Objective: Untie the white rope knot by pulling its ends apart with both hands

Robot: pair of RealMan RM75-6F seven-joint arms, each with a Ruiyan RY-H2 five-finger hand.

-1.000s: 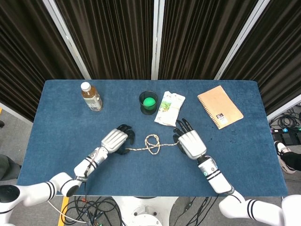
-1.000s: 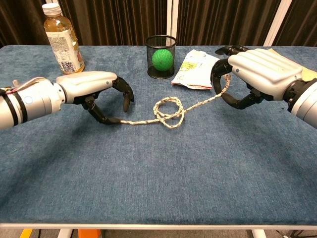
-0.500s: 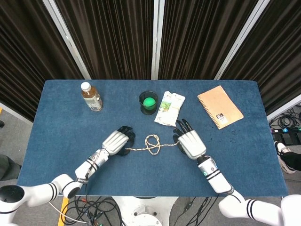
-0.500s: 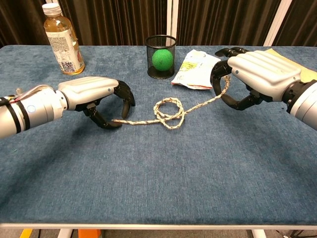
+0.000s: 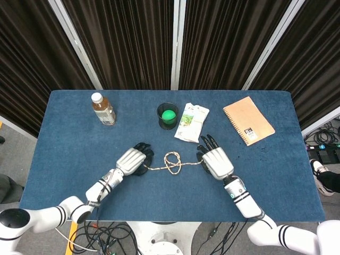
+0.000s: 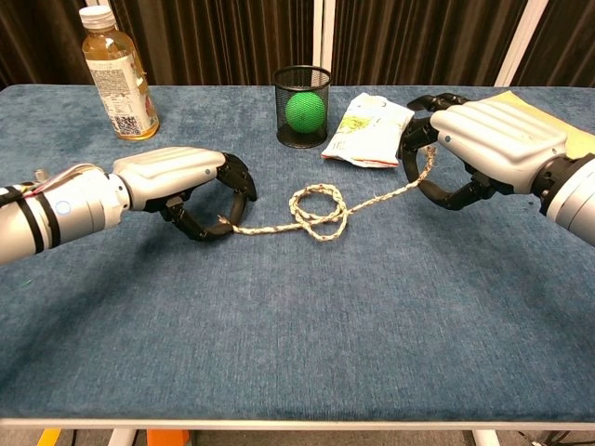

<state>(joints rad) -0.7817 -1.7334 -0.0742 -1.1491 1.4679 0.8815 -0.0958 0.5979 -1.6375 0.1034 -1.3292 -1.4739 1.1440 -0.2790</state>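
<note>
The white rope (image 6: 318, 212) lies mid-table with a loose loop knot (image 5: 171, 162) in it. My left hand (image 6: 177, 177) sits at the rope's left end with fingers curled over it and the thumb (image 6: 219, 227) under the tip, close to the cloth. My right hand (image 6: 491, 137) grips the right end, which rises off the table between thumb and fingers (image 6: 416, 149). In the head view the left hand (image 5: 130, 160) and right hand (image 5: 215, 162) flank the knot on either side.
At the back of the blue table (image 5: 64, 154) stand a tea bottle (image 5: 102, 109), a black mesh cup with a green ball (image 5: 168, 115), a snack packet (image 5: 191, 122) and a tan notebook (image 5: 248, 120). The packet lies just behind my right hand.
My left hand slid right along the table and curled its fingers in around the rope's left end. The right hand kept its hold and barely moved.
</note>
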